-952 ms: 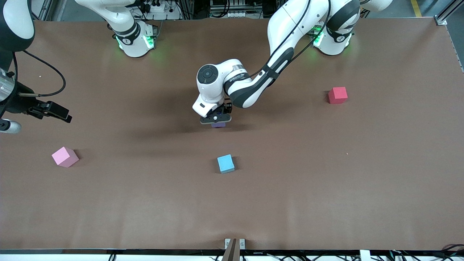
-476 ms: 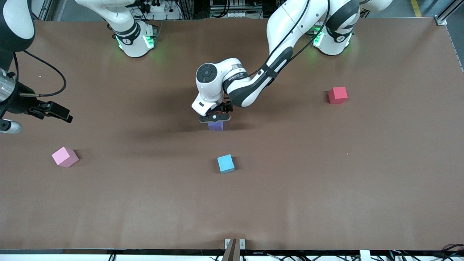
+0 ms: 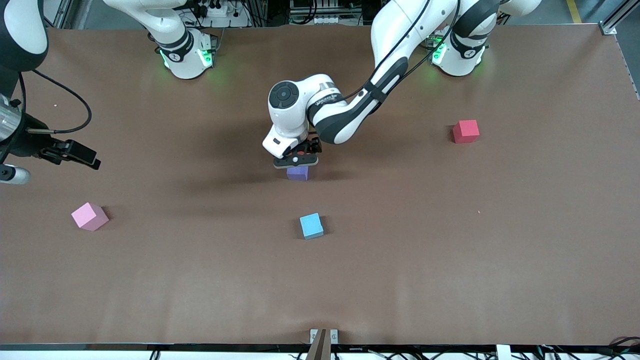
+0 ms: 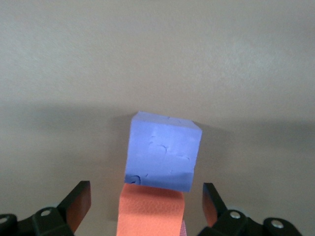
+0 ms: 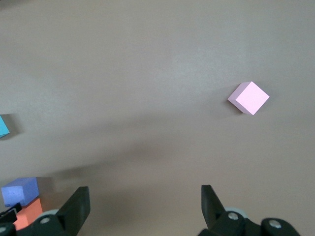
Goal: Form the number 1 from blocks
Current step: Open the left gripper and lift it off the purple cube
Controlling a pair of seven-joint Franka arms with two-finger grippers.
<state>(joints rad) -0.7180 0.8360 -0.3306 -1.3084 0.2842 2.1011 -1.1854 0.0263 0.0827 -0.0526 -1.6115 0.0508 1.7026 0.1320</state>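
Note:
The purple block [image 3: 298, 173] rests on the table's middle, and in the left wrist view it [image 4: 164, 152] touches an orange block [image 4: 150, 211], a little askew to it. My left gripper [image 3: 296, 161] hangs just above them, open, its jaws [image 4: 145, 196] wide on either side of the orange block and touching nothing. The light blue block [image 3: 311, 225] lies nearer the front camera. A red block [image 3: 466, 131] sits toward the left arm's end, a pink block [image 3: 89, 216] toward the right arm's end. My right gripper [image 3: 87, 159] waits open [image 5: 142, 196] in the air above that end of the table.
Brown table surface [image 3: 450, 260] all round the blocks. The right wrist view shows the pink block [image 5: 249, 98], the light blue one [image 5: 3, 126], and the purple [image 5: 19, 191] and orange [image 5: 25, 216] pair. A small bracket [image 3: 323, 336] sits at the table's front edge.
My left gripper has opened, let go of the purple block and risen slightly, so more of the block shows. The right arm has not moved.

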